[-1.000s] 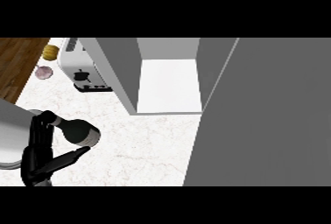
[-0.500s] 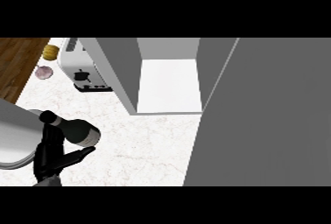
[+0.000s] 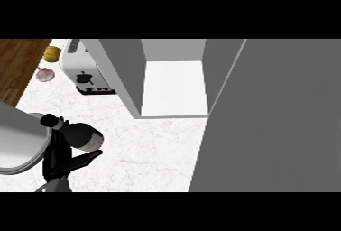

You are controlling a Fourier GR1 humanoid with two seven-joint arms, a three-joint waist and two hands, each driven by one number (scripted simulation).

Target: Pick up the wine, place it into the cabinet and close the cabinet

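At lower left of the head view, wine bottle [image 3: 85, 135] stands on the counter beside the left hand [image 3: 58, 158], not yet held, dark cap toward upper left, rounded pale-and-dark body toward lower right. Bottle is on the white marbled counter [image 3: 146, 149], well apart from the cabinet and not inside it. Left hand: black, right beside the bottle, open and not closed round it; one finger [image 3: 88, 159] sticks out to the right below the bottle. Grey left forearm [image 3: 16, 140] shows only a little, at the bottom edge just below the hand. Right hand does not show. Cabinet [image 3: 174, 85] stands at upper centre, open, white inner floor bare, grey side wall on its left. Cabinet door [image 3: 279, 122] is swung out, a broad grey panel covering the right part of the view from top to bottom. Toaster [image 3: 83, 67], white with a black lever, stands just beside the cabinet's left wall. Small pinkish round item [image 3: 45, 74] lies left of the toaster; yellow item [image 3: 52, 53] above it, identity unclear. Brown wooden surface [image 3: 16, 67] borders the counter at upper left.
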